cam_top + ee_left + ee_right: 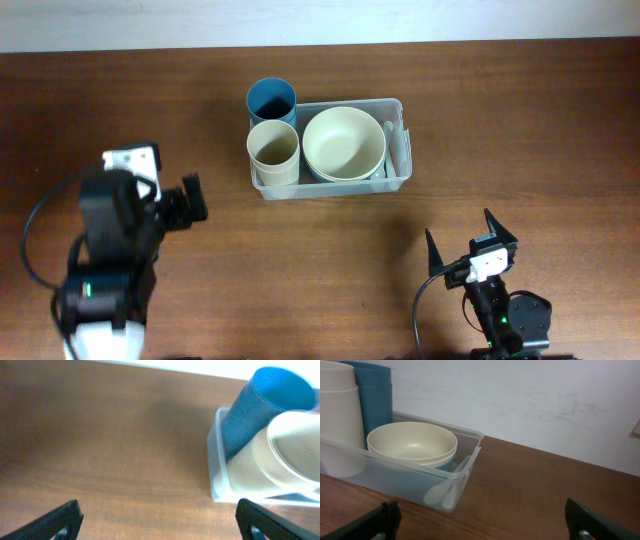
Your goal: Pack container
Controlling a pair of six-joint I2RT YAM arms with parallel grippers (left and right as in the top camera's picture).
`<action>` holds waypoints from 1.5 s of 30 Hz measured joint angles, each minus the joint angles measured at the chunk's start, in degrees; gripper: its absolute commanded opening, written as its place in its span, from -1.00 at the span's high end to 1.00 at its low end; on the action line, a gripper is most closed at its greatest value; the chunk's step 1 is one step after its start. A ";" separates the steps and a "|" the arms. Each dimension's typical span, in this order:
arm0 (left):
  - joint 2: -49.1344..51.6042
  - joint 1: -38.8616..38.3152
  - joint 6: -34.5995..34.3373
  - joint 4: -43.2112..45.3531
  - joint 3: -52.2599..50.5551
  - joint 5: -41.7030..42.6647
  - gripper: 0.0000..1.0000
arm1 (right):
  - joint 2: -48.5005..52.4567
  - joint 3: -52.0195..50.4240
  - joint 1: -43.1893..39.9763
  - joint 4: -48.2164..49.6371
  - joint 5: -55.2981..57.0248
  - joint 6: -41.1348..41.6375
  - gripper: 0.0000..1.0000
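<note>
The clear plastic container (398, 140) sits at the middle back of the table. It holds a blue cup (271, 100), a beige cup (273, 147), stacked cream bowls (344, 141) and white spoons (445, 491) at its right end. The container also shows in the left wrist view (219, 477) and the right wrist view (410, 480). My left gripper (185, 205) is open and empty, left of the container. My right gripper (468, 245) is open and empty, in front of the container's right end.
The brown wooden table (520, 130) stretches around the container. A pale wall (545, 400) runs behind the table's back edge.
</note>
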 measured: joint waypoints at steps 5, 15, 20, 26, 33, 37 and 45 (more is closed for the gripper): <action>-17.64 0.00 1.14 5.73 -10.82 0.72 -1.00 | 0.00 0.00 0.04 0.00 0.00 0.00 -0.98; -36.26 0.00 1.55 26.29 -30.12 3.48 -0.99 | 0.00 0.00 0.04 0.00 0.00 0.00 -0.98; -38.84 0.00 1.73 35.30 -37.51 4.76 -0.99 | 0.00 0.00 0.04 0.00 0.00 -0.02 -0.98; -44.48 0.00 1.73 37.73 -43.17 5.42 -0.99 | 0.00 0.00 0.04 0.00 0.00 0.00 -0.98; -50.16 -0.20 1.73 38.10 -45.27 5.55 -0.99 | 0.00 0.00 0.04 0.00 0.00 0.00 -0.98; -50.45 -1.18 1.73 38.16 -45.40 5.57 -1.00 | 0.00 0.00 0.04 0.00 0.00 0.00 -0.98; -50.49 -1.64 1.75 36.52 -51.01 5.09 -1.00 | 0.00 0.00 0.04 0.00 0.00 -0.02 -0.98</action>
